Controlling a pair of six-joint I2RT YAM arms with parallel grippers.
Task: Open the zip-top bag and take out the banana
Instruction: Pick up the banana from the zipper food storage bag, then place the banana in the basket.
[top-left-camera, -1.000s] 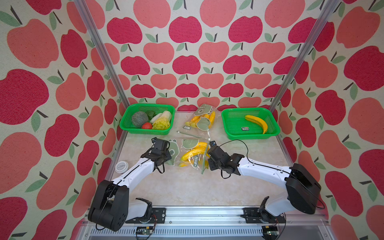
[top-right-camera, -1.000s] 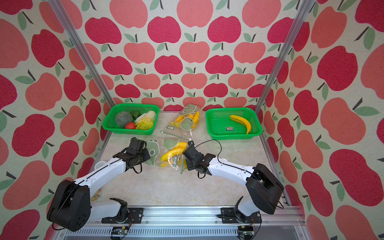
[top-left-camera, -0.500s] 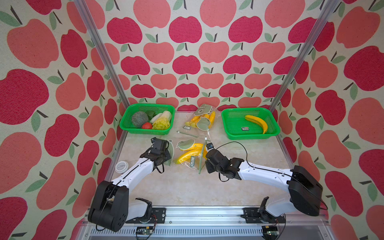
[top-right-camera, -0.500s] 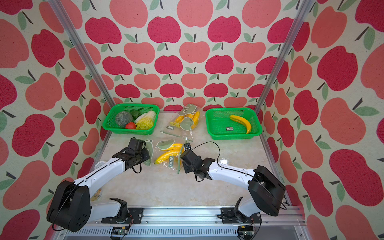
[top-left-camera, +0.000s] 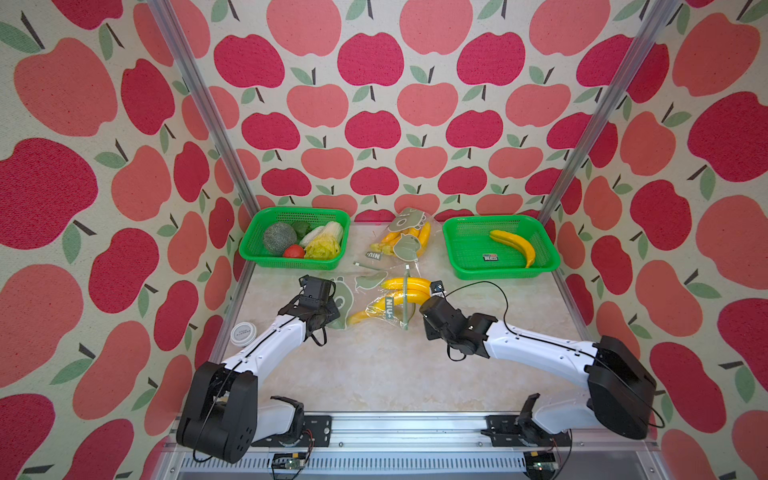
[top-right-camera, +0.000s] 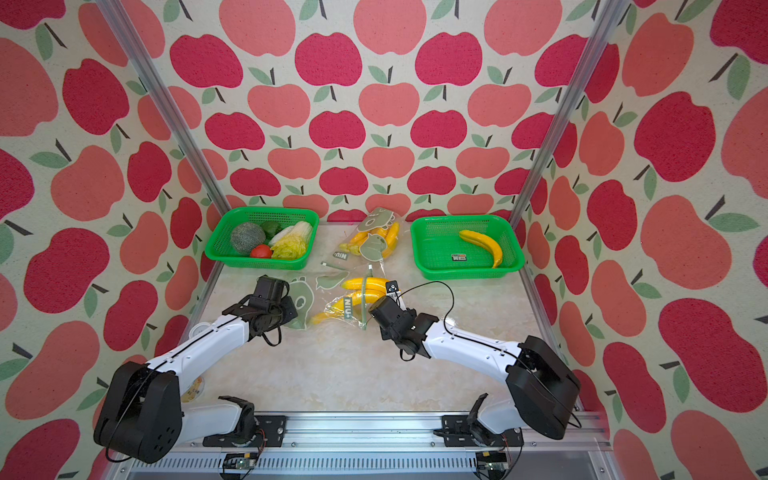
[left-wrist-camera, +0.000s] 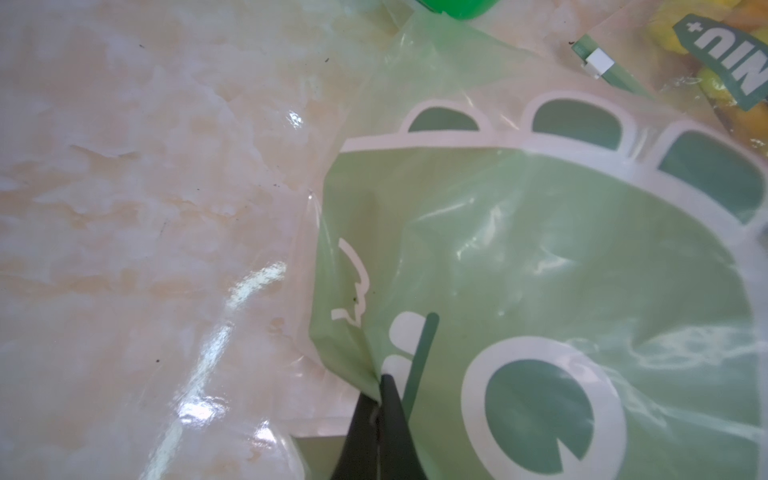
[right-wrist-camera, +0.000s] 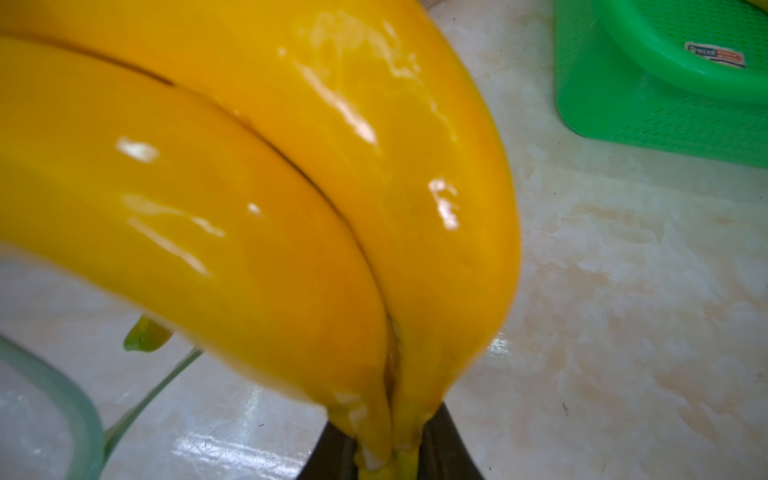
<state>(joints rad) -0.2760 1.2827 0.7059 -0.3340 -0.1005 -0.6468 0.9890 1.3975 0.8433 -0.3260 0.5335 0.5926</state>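
Note:
The zip-top bag (top-left-camera: 365, 291) (top-right-camera: 328, 286), clear with a green dinosaur print, lies in the middle of the table. My left gripper (top-left-camera: 330, 311) (left-wrist-camera: 380, 380) is shut on a fold at the bag's (left-wrist-camera: 540, 257) closed end. A yellow banana bunch (top-left-camera: 405, 284) (top-right-camera: 365, 284) sticks partly out of the bag's mouth on the right. My right gripper (top-left-camera: 424, 305) (right-wrist-camera: 386, 432) is shut on the stem end of the banana bunch (right-wrist-camera: 249, 187), which fills the right wrist view.
A green basket (top-left-camera: 257, 253) with vegetables stands at the back left. Another green basket (top-left-camera: 461, 266) at the back right holds a single banana (top-left-camera: 513, 245). A second bag of bananas (top-left-camera: 401, 241) lies between them. A white lid (top-left-camera: 243, 333) sits at the left edge.
My right gripper has drawn the banana bunch back and to the right, so more of it shows beyond the bag's mouth. The left gripper has kept its pinch in place.

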